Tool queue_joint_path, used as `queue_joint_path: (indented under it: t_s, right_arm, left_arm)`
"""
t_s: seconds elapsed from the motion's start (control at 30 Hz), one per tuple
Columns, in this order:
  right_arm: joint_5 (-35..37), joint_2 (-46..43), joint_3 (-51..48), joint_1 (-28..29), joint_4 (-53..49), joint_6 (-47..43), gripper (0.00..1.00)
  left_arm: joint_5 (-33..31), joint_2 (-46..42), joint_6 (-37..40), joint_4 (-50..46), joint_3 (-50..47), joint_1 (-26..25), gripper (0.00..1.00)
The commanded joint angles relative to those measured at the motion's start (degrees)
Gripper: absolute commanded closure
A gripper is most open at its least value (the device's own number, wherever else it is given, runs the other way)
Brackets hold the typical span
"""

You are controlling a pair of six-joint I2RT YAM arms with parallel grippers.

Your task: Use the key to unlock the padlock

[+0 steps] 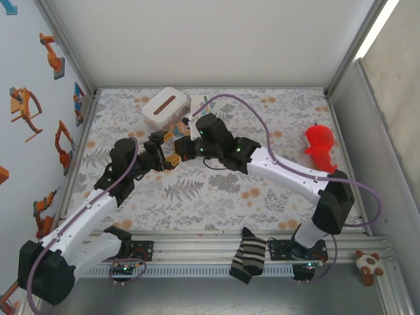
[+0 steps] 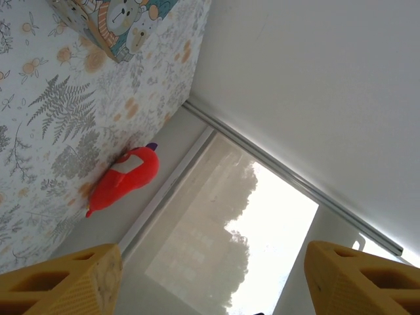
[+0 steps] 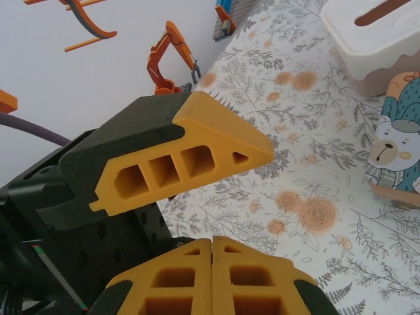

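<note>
Left gripper (image 2: pixel 213 266) is spread wide, yellow fingers (image 2: pixel 65 282) framing bare air with nothing between them. Right gripper (image 3: pixel 212 246) is pressed flat, pad to pad, and nothing pokes out of the seam. The two meet nose to nose over the middle of the table (image 1: pixel 216 197), and in the right wrist view one left finger hangs just above the right's closed tips. The padlock? I can't pick it out, nor the key; if either is pinched in there, it's hidden. Further out, the printed box (image 3: pixel 397 154) sits just beside the white tissue box (image 3: pixel 374 33), and the red toy (image 1: pixel 319 147) lies well apart on the right. My read is that this is a line-up or hand-over between the two. The left should close slow and square on whatever the right offers, and the right shouldn't release until that grip is firm, or a tiny lock drops onto the busy floral cloth.
</note>
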Motion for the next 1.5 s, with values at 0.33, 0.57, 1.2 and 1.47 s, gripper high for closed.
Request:
queue_joint_path:
  t_s: [0.33, 0.57, 1.2, 1.47]
  right_arm:
    - [1.03, -1.30, -2.20, 0.47, 2.37, 1.24, 1.00]
    - [1.87, -1.57, -2.92, 0.49, 3.30, 1.87, 1.00]
    - [3.67, -2.89, -3.47, 0.46, 3.53, 1.85, 1.00]
    - [5.19, -3.91, -4.26, 0.46, 3.27, 1.59, 1.00]
  left_arm:
    - [-3.22, -1.42, -2.32, 0.51, 0.46, -0.43, 0.54]
    - [-3.30, -1.78, -1.95, -1.36, 0.44, -0.44, 0.73]
    - [-3.84, -1.85, -1.09, -3.41, 0.31, -0.39, 0.88]
    - [-4.86, -2.68, 0.79, -6.30, 0.86, -0.39, 0.99]
